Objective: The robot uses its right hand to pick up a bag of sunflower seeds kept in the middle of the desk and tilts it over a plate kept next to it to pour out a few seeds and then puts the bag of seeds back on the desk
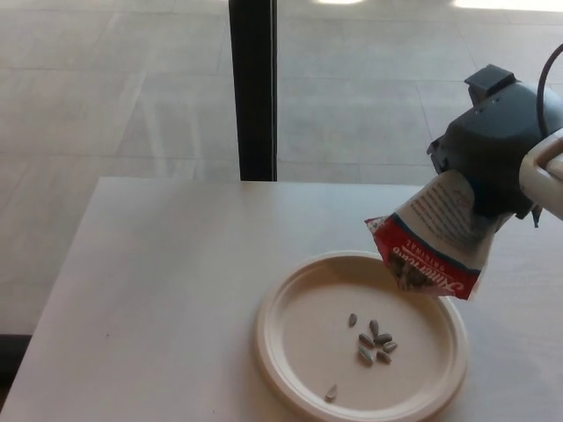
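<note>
The right hand point(493, 158) comes in from the right side & hangs in the air above the far right part of the desk point(158, 290). Its black fingers are wrapped round the upper end of the bag of sunflower seeds point(435, 242), gripping it tight. The bag is tipped mouth-down: red band w/ white lettering at the low end, white printed panel nearer the hand. The lettering reads upside down. The open mouth hangs over the far right edge of the plate point(290, 303), clear of the rim, not touching it; dark seeds show in the opening.

The plate is a cream, round one, sitting flat on the desk, near & right of centre. On it lies a small cluster of seeds point(373, 341), approx. in the plate's middle, a bit to the right, w/ one seed a little farther off & another single seed point(331, 393) near the plate's near rim.

Beyond the desk's far edge a dark vertical post point(252, 88) stands against pale floor tiles. Left hand isn't in shot.
</note>
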